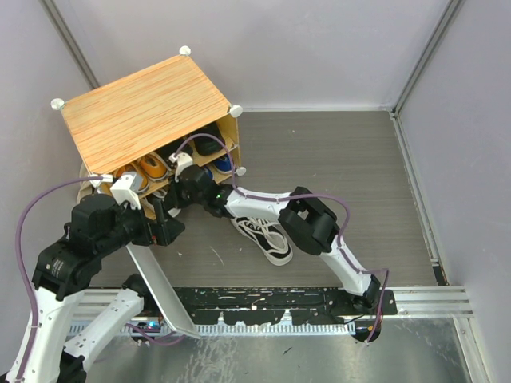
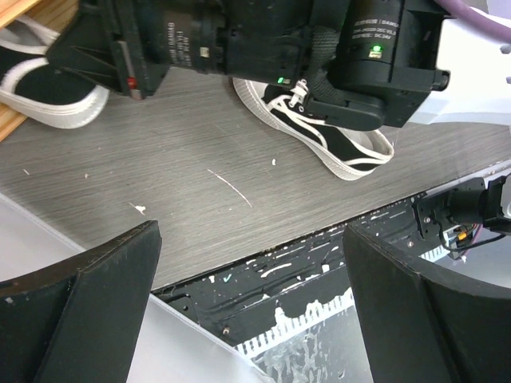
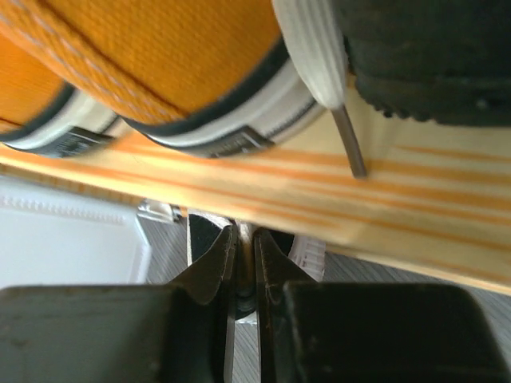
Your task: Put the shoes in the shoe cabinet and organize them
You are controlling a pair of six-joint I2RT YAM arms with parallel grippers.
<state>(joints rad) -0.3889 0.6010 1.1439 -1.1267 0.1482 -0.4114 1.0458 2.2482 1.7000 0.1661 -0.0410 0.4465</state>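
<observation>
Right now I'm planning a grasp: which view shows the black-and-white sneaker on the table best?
Left wrist: the black-and-white sneaker is close, laces and sole sharp, one end under the right arm. Top external shows it smaller. Right wrist doesn't clearly show it.

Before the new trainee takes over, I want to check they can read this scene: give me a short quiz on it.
1. True or false: a black-and-white lace-up sneaker lies on the table, outside the shoe cabinet.
2. The left gripper is: A wide open and empty, B shut on a shoe, C shut on a knob.
3. Fill in: the right gripper faces a shelf holding a black shoe and ___ shoes.

Key: 1 true; 2 A; 3 orange, the orange shoes.
</observation>
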